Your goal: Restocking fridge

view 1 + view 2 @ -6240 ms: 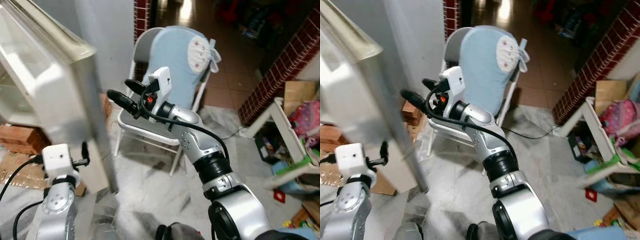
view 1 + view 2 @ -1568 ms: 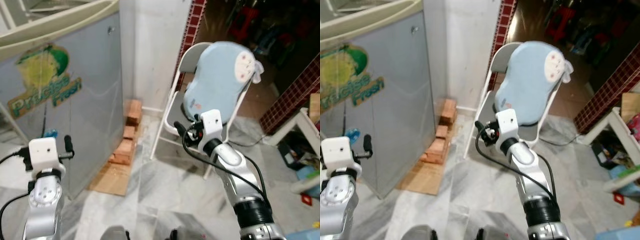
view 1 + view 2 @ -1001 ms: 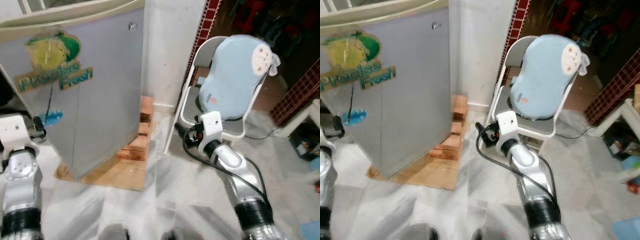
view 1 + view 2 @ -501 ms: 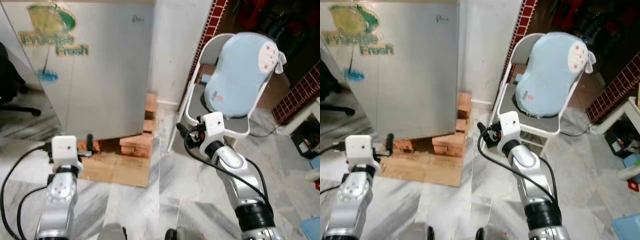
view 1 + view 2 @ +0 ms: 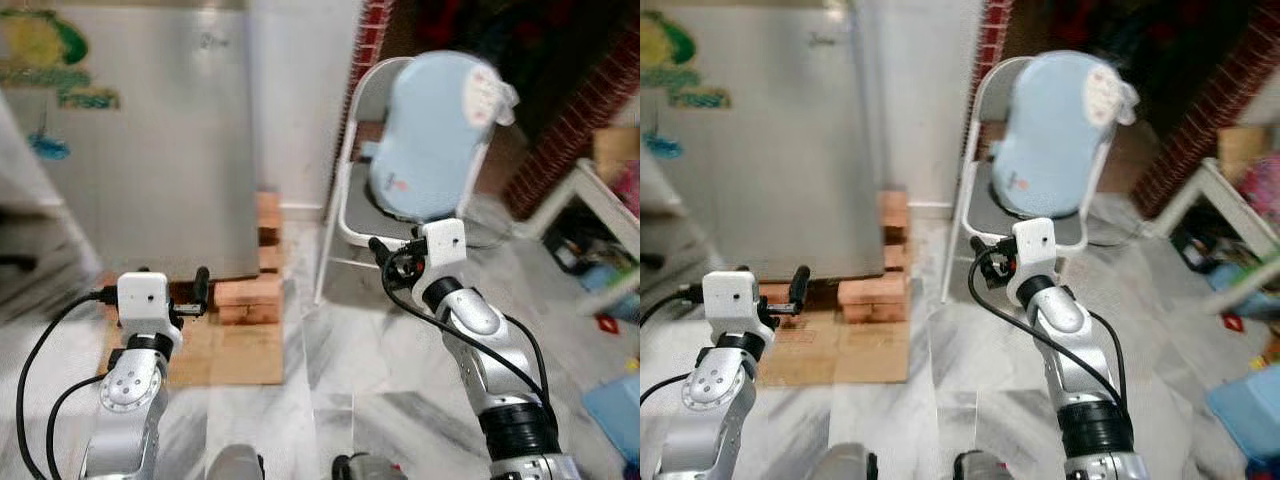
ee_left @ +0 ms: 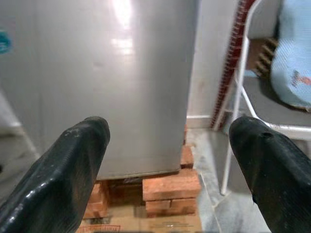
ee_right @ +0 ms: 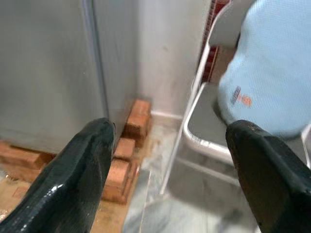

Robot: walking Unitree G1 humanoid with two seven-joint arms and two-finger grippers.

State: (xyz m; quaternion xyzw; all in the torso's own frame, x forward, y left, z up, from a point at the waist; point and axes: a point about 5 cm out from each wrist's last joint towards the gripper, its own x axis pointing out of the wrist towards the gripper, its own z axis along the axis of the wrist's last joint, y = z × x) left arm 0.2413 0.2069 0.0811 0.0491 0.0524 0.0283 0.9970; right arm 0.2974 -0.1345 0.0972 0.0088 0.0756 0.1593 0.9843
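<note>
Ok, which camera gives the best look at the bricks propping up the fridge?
The left wrist view: the bricks sit close and sharp under the fridge, between the open left gripper. The right wrist view catches a stack at the fridge's corner. Both eye views show them smaller and slightly blurred, on cardboard.

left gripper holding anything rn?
No, in the left wrist view the left gripper has its two black fingers spread wide with only the fridge and bricks visible between them.
</note>
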